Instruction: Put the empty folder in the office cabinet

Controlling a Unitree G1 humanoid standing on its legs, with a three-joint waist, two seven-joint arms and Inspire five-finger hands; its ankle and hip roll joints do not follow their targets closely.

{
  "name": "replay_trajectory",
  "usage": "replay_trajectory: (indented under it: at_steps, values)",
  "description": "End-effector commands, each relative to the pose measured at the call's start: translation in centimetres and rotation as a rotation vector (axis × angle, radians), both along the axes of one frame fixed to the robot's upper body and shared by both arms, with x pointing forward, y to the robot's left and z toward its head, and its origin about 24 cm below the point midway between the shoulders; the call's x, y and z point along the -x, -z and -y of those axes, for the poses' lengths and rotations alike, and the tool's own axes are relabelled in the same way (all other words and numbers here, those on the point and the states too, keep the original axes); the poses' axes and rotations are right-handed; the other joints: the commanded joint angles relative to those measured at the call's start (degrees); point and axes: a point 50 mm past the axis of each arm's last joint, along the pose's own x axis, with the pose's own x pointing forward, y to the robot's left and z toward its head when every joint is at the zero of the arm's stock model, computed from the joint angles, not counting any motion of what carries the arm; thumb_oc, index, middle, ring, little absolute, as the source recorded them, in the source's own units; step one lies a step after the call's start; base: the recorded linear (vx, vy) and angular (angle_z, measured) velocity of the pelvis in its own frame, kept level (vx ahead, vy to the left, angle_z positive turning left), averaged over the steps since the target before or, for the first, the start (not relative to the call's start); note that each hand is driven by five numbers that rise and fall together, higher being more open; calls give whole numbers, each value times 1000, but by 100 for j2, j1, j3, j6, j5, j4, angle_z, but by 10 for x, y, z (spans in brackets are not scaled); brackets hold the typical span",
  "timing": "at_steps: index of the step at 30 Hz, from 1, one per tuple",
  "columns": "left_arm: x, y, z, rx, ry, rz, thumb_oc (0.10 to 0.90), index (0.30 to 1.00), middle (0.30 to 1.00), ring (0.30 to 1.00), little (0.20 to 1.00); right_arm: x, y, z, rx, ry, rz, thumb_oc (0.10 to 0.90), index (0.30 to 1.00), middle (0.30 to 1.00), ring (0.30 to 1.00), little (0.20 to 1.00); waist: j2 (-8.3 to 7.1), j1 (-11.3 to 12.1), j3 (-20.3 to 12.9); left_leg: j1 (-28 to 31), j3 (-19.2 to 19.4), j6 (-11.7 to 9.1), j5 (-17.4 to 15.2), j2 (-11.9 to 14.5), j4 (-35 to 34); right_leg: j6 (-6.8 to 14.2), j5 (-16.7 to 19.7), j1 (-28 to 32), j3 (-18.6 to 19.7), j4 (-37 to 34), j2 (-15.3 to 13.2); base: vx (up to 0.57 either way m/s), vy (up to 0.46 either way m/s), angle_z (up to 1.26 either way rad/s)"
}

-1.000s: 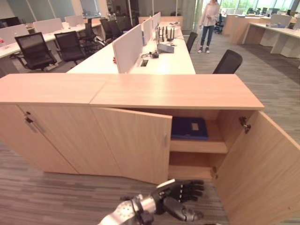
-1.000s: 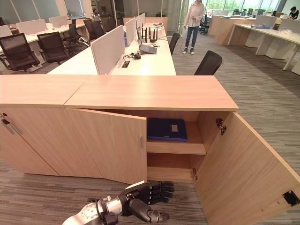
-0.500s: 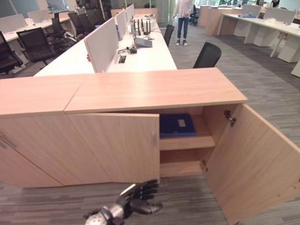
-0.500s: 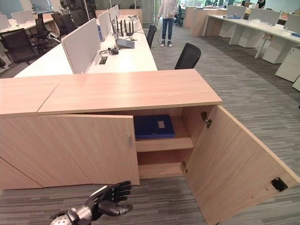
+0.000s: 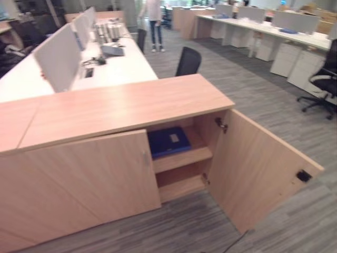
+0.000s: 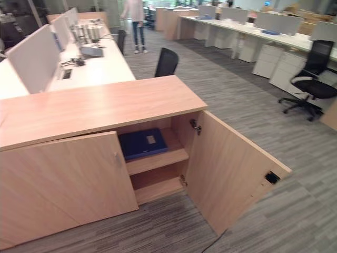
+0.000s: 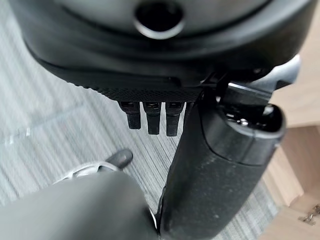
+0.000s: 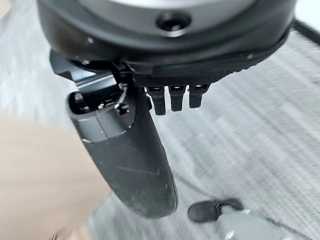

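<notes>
A dark blue folder lies flat on the upper shelf of the light wood office cabinet. The cabinet's right door is swung wide open, and the left door stands nearly closed. My left hand hangs over the grey carpet beside the cabinet's wood, its fingers straight and holding nothing. My right hand also hangs over the carpet with straight fingers, empty. The folder is in neither hand.
A black office chair stands just behind the cabinet. White desks with dividers run back on the left. A wheeled chair sits at the far right. A person stands far back. Carpet lies open to the right.
The whole picture has shifted, so the camera has moved and the cabinet now sits further left. My left hand, raised low in front before, has dropped out of the eye views.
</notes>
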Motion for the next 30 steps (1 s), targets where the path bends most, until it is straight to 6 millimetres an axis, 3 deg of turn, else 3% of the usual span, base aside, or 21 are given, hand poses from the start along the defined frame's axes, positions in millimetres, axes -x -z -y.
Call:
replay_trajectory:
  at_steps: [1, 3, 5, 8, 9, 10, 11, 12, 13, 14, 16, 17, 22, 30]
  values:
    - [24, 3, -2, -18, -78, -49, 800, 900, 900, 900, 900, -42, -30, 43, 161, -7, 120, 800, 900, 900, 900, 900, -119, -61, -135, -172, -457, -41, -434, 108, 427, 420, -444, 258, -89, 83, -90, 37, -19, -17]
    - [29, 3, -4, -26, -97, -64, 800, 900, 900, 900, 900, -50, -39, 53, 194, 2, 159, 800, 900, 900, 900, 900, -131, -73, -141, -194, -421, -46, -417, 103, 445, 417, -430, 229, -69, 79, -94, 15, -21, -15]
    - [41, 2, -10, -39, -156, -95, 800, 900, 900, 900, 900, -82, -84, 95, 337, -7, 293, 800, 900, 900, 900, 900, -148, -100, -88, -188, -345, -62, -463, 118, 566, 422, -422, 240, -47, 83, -87, 15, -43, -9]
    - [42, 1, -15, -38, -201, -89, 800, 900, 900, 900, 900, -115, -146, 133, 491, -33, 432, 800, 900, 900, 900, 900, -143, -117, -44, -183, -310, -95, -455, 138, 601, 425, -419, 256, -40, 83, -78, 17, -40, -16]
    - [37, 0, -19, -42, -210, -72, 800, 900, 900, 900, 900, -139, -194, 152, 581, -63, 531, 800, 900, 900, 900, 900, -156, -103, -40, -169, -312, -126, -422, 145, 560, 431, -420, 276, -69, 76, -78, 28, -34, -2]
    - [36, -1, -20, -44, -209, -68, 800, 900, 900, 900, 900, -145, -203, 154, 594, -72, 545, 800, 900, 900, 900, 900, -147, -90, -26, -149, -318, -132, -440, 157, 561, 439, -435, 302, -80, 78, -67, 44, -54, -1]
    - [33, -3, -30, -79, -176, -62, 800, 900, 900, 900, 900, -154, -271, 179, 701, -47, 622, 800, 900, 900, 900, 900, -259, 85, -57, -149, -366, -171, -417, 164, 558, 440, -455, 347, -139, 61, -72, 20, -40, 3]
    - [30, -2, -24, -57, -175, -49, 800, 900, 900, 900, 900, -163, -222, 156, 649, -93, 543, 800, 900, 900, 900, 900, -196, 79, 3, -158, -416, -159, -426, 162, 589, 439, -456, 369, -171, 69, -80, 8, -38, 1]
    - [27, -2, -22, -51, -175, -39, 800, 900, 900, 900, 900, -165, -199, 143, 610, -99, 524, 800, 900, 900, 900, 900, -164, 91, 21, -166, -426, -153, -425, 156, 596, 434, -458, 382, -188, 68, -86, -9, -16, 6]
    - [26, -2, -22, -57, -171, -36, 800, 900, 900, 900, 900, -174, -190, 131, 598, -142, 527, 800, 900, 900, 900, 900, -146, 74, 48, -166, -430, -141, -426, 147, 600, 424, -457, 391, -184, 72, -92, 7, -11, 16]
    - [24, -3, -23, -71, -178, -26, 800, 900, 900, 900, 900, -208, -212, 109, 658, -278, 670, 800, 900, 900, 900, 900, -103, 18, 73, -142, -424, -125, -448, 139, 585, 412, -475, 403, -177, 76, -95, 13, -10, 18]
    - [23, -3, -23, -74, -179, -21, 800, 900, 900, 900, 900, -213, -218, 105, 677, -292, 708, 800, 900, 900, 900, 900, -109, 24, 74, -153, -431, -119, -439, 124, 581, 402, -470, 397, -184, 70, -106, 0, 0, 0]
    - [22, -2, -21, -63, -157, -18, 800, 900, 900, 900, 900, -222, -227, 102, 678, -281, 775, 800, 900, 900, 900, 900, -92, 107, 154, -181, -507, -131, -441, 120, 622, 374, -511, 458, -255, 78, -130, -4, -17, 5]
    - [31, -3, -25, -67, -160, -48, 800, 900, 900, 900, 900, -248, -231, 76, 590, -464, 808, 800, 900, 900, 900, 900, -78, 193, 223, -130, -544, -168, -435, 134, 612, 343, -554, 566, -318, 66, -119, 2, -6, 2]
